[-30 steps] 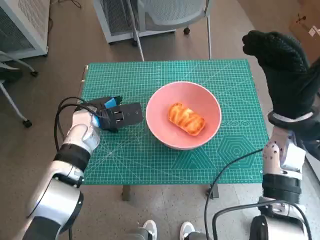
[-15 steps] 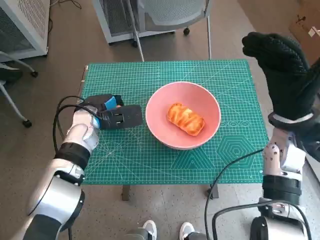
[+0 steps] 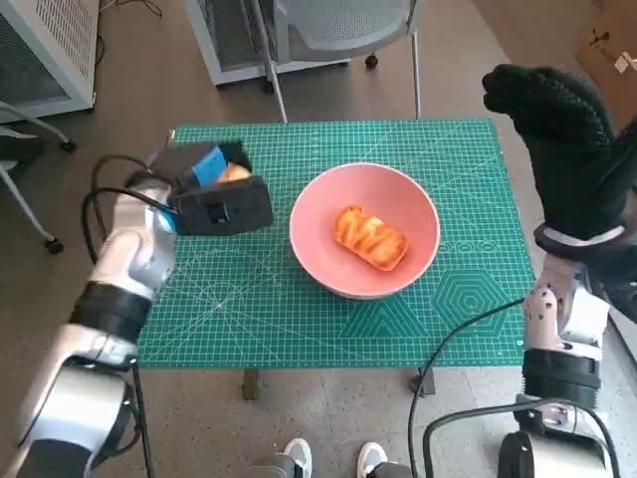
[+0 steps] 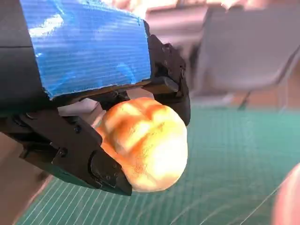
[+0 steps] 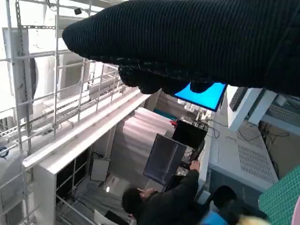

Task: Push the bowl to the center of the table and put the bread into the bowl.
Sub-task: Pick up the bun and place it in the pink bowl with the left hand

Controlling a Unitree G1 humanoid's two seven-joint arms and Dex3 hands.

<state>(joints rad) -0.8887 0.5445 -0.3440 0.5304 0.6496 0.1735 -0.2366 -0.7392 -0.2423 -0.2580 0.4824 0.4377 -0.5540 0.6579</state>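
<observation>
step: bowl push looks done; I'm on the bread carry.
left hand: centre-left of the head frame, lifted over the table's left part, forearm rising from lower left. My fingers clamp a bread roll from both sides.
bowl: pink, about mid-table, centre of frame, clear of my left hand.
in bowl: one bread piece already lies inside.
next: my guess is swing the held roll right until over the bowl, lower, release. Risk is clipping the near rim.
right hand: upper right, raised off the table's right edge, holding nothing; fingers curled or spread, can't tell.
</observation>
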